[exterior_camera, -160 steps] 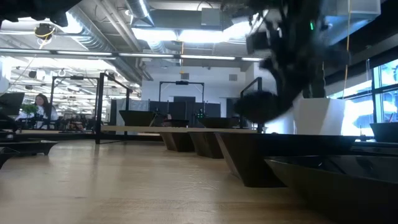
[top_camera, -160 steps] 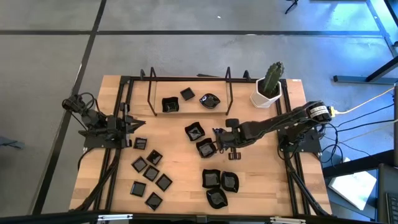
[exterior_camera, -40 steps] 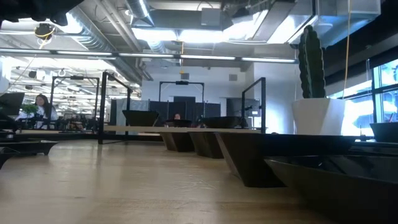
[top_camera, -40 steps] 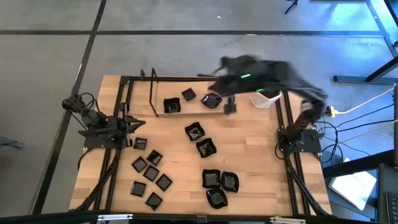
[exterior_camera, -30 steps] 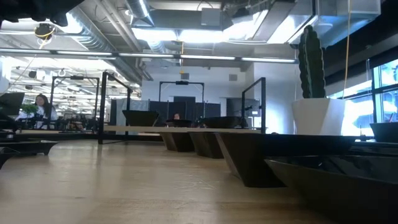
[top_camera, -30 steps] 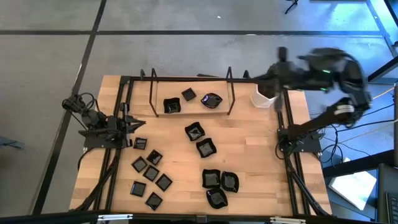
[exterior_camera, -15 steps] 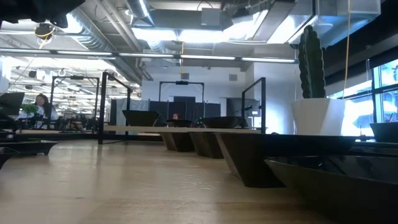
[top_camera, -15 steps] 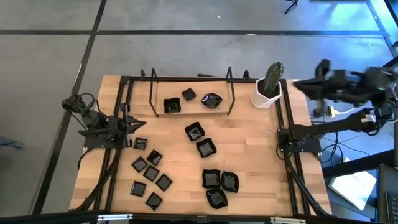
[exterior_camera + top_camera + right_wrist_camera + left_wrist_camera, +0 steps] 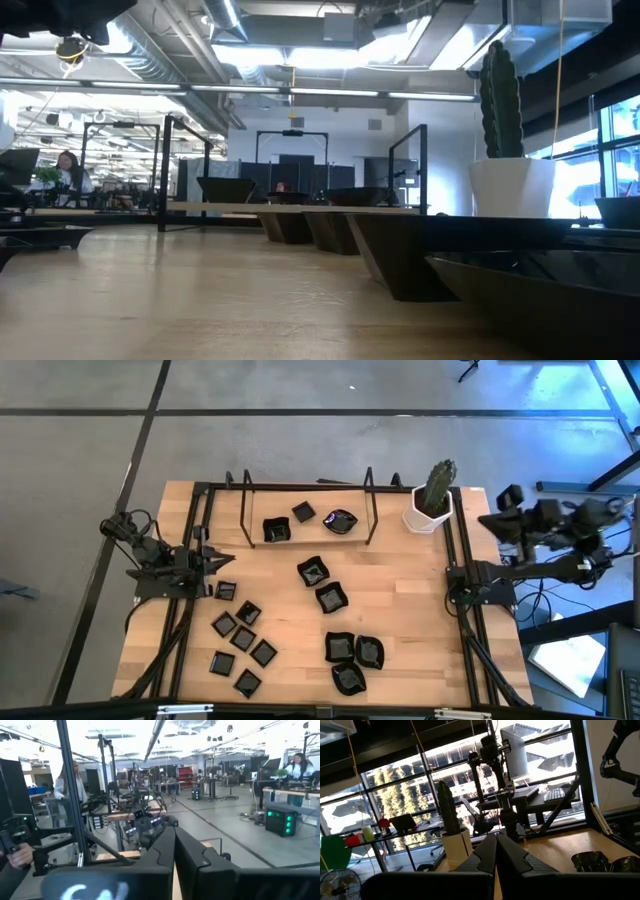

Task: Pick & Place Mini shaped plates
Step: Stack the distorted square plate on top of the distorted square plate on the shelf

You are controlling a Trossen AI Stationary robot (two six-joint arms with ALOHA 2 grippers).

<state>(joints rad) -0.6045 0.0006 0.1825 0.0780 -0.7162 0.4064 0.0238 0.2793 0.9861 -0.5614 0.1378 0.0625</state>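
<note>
My two dark fingers (image 9: 495, 855) are pressing together, tips touching, with nothing between them. They are pointing across the wooden table (image 9: 555, 852). At about ten o'clock from my fingertips, a tall green cactus (image 9: 448, 807) is standing in a white pot (image 9: 456, 846). At about four o'clock, two shiny black plates (image 9: 590, 860) are sitting side by side on the wood. Right past my fingertips, at twelve o'clock, a dark metal arm stand (image 9: 496, 785) is rising up. Big windows (image 9: 395, 795) with trees outside are filling the far wall.
</note>
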